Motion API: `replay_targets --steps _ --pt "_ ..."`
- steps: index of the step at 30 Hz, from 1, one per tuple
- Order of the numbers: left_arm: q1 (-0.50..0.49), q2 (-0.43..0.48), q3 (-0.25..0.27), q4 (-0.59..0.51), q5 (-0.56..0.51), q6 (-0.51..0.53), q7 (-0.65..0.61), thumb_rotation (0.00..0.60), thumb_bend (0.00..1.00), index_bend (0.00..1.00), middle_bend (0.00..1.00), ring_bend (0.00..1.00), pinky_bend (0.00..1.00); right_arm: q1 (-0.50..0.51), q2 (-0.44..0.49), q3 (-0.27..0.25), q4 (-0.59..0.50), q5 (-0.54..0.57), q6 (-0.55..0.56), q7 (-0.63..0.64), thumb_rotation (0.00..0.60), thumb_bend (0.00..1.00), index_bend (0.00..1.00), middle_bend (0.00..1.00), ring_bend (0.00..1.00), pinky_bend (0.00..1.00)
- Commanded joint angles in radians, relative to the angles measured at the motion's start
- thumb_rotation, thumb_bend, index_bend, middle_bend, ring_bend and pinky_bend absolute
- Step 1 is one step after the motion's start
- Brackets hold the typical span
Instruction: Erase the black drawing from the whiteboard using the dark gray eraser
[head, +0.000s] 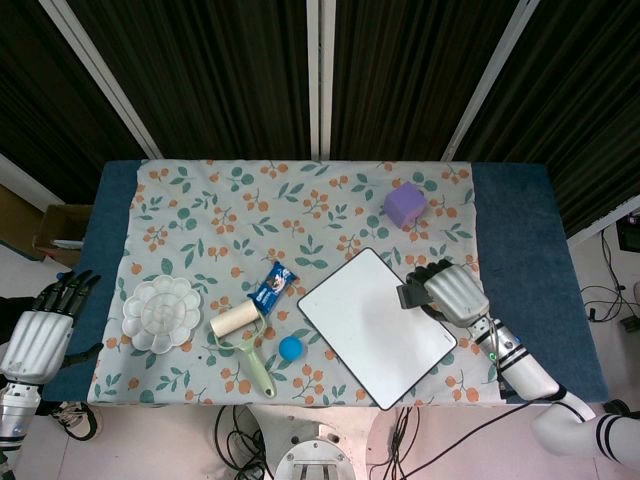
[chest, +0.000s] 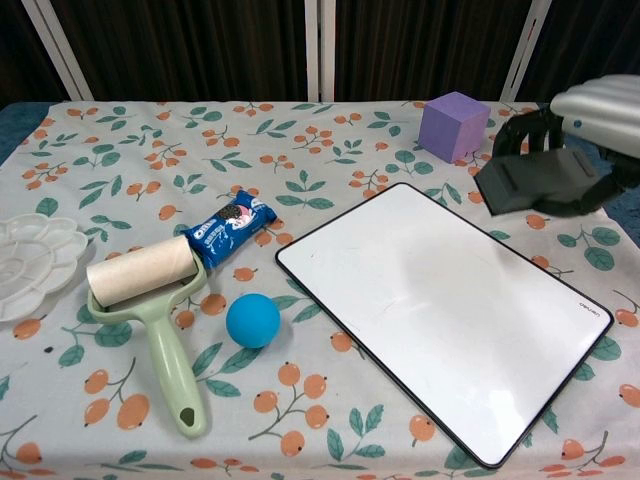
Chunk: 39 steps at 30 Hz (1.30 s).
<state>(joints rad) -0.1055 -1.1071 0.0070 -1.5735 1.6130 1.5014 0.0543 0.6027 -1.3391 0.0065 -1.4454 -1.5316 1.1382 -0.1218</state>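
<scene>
The right robot hand (chest: 605, 110) holds the dark gray block eraser (chest: 535, 181) with its fingers curled around it, lifted clear of the flat white rectangular whiteboard with a thin black frame (chest: 440, 315). In the chest view the eraser hangs just beyond the board's far right edge, and in the head view the right robot hand (head: 455, 292) sits just beyond that same edge. The whiteboard lies flat on the floral-patterned cloth covering the desk (chest: 300, 130), below and to the left of that hand, and its surface shows plain white with no black marks that can be made out.

Just beyond the right robot hand, toward the far side of the desk, stands a purple foam cube (chest: 454, 125). Well to the left of that hand, past the board, lie a small blue rubber ball (chest: 253, 320), a blue snack packet (chest: 229, 229), and a lint roller with a pale green plastic handle and cream roll (chest: 150, 300). Farther left still sits a white flower-shaped paint palette (chest: 30, 262).

The left robot hand (head: 40, 328) hangs off the left edge of the desk, well apart from everything, holding nothing, its dark fingers extended and slightly apart.
</scene>
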Motion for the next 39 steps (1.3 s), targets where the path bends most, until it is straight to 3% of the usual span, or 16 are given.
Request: replay_targets --steps 1,9,20,22,24,27,28,30,32,39 --pt "-0.001 -0.002 0.000 0.001 -0.003 -0.002 0.001 0.600 0.00 0.08 0.07 0.04 0.16 0.018 -0.044 0.072 0.109 0.041 0.020 0.005 0.600 0.32 0.93 0.80 0.71 0.81" --pt "-0.002 -0.008 0.001 0.016 -0.012 -0.012 -0.007 0.600 0.00 0.08 0.07 0.04 0.16 0.016 -0.093 0.094 0.262 0.220 -0.151 -0.022 0.600 0.32 0.92 0.80 0.71 0.81" --pt "-0.009 -0.017 0.001 0.019 -0.011 -0.021 -0.001 0.600 0.00 0.08 0.07 0.04 0.16 0.019 -0.124 0.083 0.299 0.271 -0.258 -0.017 0.600 0.32 0.83 0.77 0.68 0.77" --pt "-0.009 -0.017 0.002 0.020 -0.011 -0.021 -0.001 0.600 0.00 0.08 0.07 0.04 0.16 0.020 -0.132 0.081 0.304 0.268 -0.267 -0.007 0.600 0.31 0.74 0.69 0.61 0.71" --pt "-0.007 -0.016 0.002 0.021 -0.013 -0.019 -0.001 0.600 0.00 0.08 0.07 0.04 0.16 0.023 -0.132 0.076 0.302 0.266 -0.290 0.010 0.600 0.28 0.55 0.53 0.46 0.57" --pt "-0.005 -0.012 0.001 0.022 -0.016 -0.016 -0.004 0.600 0.00 0.08 0.07 0.04 0.16 0.030 -0.120 0.070 0.293 0.265 -0.319 0.016 0.600 0.18 0.11 0.15 0.09 0.18" --pt "-0.004 -0.011 0.001 0.022 -0.017 -0.014 -0.005 0.600 0.00 0.08 0.07 0.04 0.16 0.028 -0.121 0.073 0.294 0.256 -0.303 0.017 0.600 0.13 0.02 0.05 0.02 0.07" --pt "-0.003 -0.010 0.000 0.023 -0.017 -0.012 -0.007 0.600 0.00 0.08 0.07 0.04 0.16 0.020 -0.122 0.076 0.296 0.234 -0.264 0.034 0.600 0.05 0.00 0.00 0.00 0.00" --pt "-0.003 -0.010 0.000 0.023 -0.018 -0.011 -0.011 0.600 0.00 0.08 0.07 0.04 0.16 0.006 -0.114 0.080 0.286 0.211 -0.227 0.079 0.600 0.01 0.00 0.00 0.00 0.00" --pt "0.003 -0.007 -0.004 0.026 -0.009 0.013 -0.017 0.600 0.00 0.08 0.07 0.04 0.16 -0.105 -0.011 0.056 0.175 0.107 0.004 0.177 0.600 0.00 0.00 0.00 0.00 0.00"
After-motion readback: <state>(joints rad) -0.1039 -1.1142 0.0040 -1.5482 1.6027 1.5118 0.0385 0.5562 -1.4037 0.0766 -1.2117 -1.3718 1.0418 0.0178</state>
